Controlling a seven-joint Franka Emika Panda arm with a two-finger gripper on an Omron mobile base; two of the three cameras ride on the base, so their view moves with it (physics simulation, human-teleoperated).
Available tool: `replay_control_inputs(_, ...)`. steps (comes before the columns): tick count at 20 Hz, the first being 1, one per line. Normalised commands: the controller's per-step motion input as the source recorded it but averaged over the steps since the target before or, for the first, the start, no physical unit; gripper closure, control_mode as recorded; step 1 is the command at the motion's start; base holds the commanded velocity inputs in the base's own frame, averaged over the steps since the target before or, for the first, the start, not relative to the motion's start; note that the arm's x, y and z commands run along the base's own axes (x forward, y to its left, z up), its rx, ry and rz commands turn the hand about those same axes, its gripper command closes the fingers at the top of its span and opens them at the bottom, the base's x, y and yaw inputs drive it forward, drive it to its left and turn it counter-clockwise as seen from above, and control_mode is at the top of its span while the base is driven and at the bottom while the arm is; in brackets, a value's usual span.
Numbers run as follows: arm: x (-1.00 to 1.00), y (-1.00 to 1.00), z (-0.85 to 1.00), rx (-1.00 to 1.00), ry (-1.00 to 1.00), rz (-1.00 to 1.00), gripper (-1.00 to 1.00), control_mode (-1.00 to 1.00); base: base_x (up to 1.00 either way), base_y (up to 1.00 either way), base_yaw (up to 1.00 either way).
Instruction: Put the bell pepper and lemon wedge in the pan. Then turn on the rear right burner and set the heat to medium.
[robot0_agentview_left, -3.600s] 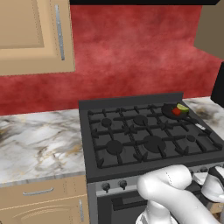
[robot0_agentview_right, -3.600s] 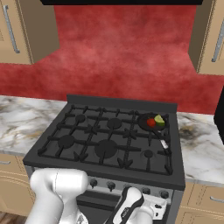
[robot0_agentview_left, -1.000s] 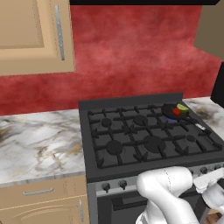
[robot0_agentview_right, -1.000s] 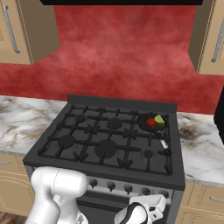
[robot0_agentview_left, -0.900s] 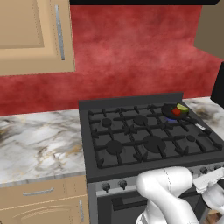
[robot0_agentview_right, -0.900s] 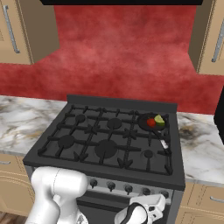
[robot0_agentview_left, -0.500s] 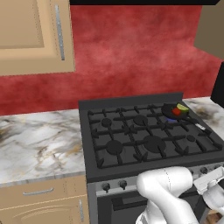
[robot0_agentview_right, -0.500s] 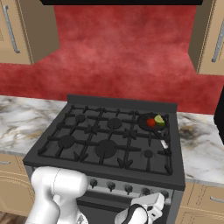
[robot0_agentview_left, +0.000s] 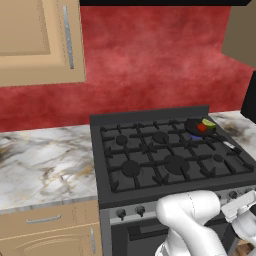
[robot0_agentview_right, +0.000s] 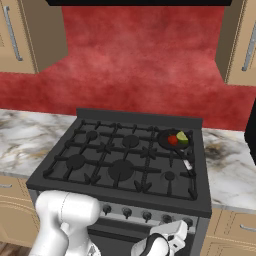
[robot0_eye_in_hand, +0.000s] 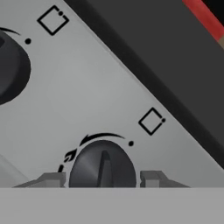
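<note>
Overhead, red backsplash (robot0_agentview_left: 150, 65) backs the black stove (robot0_agentview_right: 130, 160).

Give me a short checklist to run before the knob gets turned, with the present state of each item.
1. Bell pepper in the pan: ok.
2. Lemon wedge in the pan beside it: ok.
3. Pan on the rear right burner, handle toward the front: ok.
4. Gripper at the stove's front panel with a finger on each side of a knob: ok.
5. Fingers pressing firmly on the knob: cannot tell.
6. This knob belongs to the rear right burner: ok; the square mark beside it has its dot at the upper right corner.
</note>
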Motion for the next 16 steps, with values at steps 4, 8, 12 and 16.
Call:
replay_control_inputs(4, -0.05, -0.03, -0.02, -0.26, -0.01, 0.0, 1.0, -1.0, 0.0, 0.0, 0.0)
replay_control_inputs(8, -0.12, -0.06, -0.04, -0.27, 0.0, 0.0, 1.0, -1.0, 0.0, 0.0, 0.0)
replay_control_inputs(12, -0.07, -0.02, 0.0, -0.27, 0.0, 0.0, 1.0, -1.0, 0.0, 0.0, 0.0)
replay_control_inputs(16, -0.08, -0.02, 0.0, -0.34, 0.0, 0.0, 1.0, -1.0, 0.0, 0.0, 0.0)
